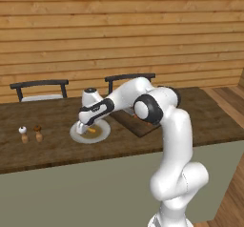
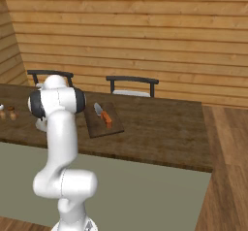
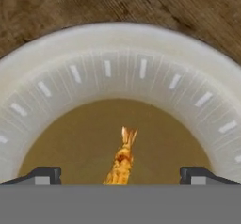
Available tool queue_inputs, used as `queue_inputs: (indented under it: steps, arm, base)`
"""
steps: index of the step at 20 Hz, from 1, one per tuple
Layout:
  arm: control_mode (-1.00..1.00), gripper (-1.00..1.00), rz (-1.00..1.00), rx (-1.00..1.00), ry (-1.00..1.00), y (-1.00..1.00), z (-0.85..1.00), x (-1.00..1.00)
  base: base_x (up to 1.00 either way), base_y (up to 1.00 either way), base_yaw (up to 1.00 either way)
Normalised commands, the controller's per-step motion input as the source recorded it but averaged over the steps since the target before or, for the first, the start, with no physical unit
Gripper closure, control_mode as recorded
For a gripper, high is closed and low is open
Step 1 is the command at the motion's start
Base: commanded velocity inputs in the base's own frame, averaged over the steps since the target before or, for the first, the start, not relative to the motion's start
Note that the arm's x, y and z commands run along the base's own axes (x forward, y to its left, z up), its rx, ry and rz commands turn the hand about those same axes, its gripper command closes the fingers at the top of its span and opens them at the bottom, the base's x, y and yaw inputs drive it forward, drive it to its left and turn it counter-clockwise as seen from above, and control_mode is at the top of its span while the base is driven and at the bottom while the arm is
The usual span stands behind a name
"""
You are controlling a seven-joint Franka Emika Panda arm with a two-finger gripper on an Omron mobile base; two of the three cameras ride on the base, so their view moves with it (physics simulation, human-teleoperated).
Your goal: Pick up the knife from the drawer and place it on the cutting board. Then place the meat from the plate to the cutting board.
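lying between the spread fingers (image 3: 47, 175), the meat (image 3: 121, 159) on the plate (image 3: 117, 53)

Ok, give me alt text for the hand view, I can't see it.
The open gripper hangs close over the plate, its two fingertips either side of the small orange-yellow meat on the brown centre. Dark wooden table shows beyond the rim.

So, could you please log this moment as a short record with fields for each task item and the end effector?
knife: lying on the cutting board, orange-red handle toward the near end
meat: on the brownish centre of the plate, not yet lifted
end effector: open, low over the plate, fingertips either side of the meat
counter extras: two small shakers left of the plate
stage: knife step done, meat pick pending
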Motion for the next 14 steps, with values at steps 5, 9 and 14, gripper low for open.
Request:
queue_inputs:
  steps: [5,9,14]
  arm:
    - [-1.00,1.00,0.00,0.00,0.02,0.15,-0.41,0.05]
    - [-1.00,1.00,0.00,-0.05,0.00,0.24,-0.34,-0.03]
    - [-1.00,1.00,0.00,-0.17,0.00,0.41,-0.07,-0.05]
  base:
    - [0.00,0.00,0.00]
    - [0.00,0.00,0.00]
    - [0.00,0.00,0.00]
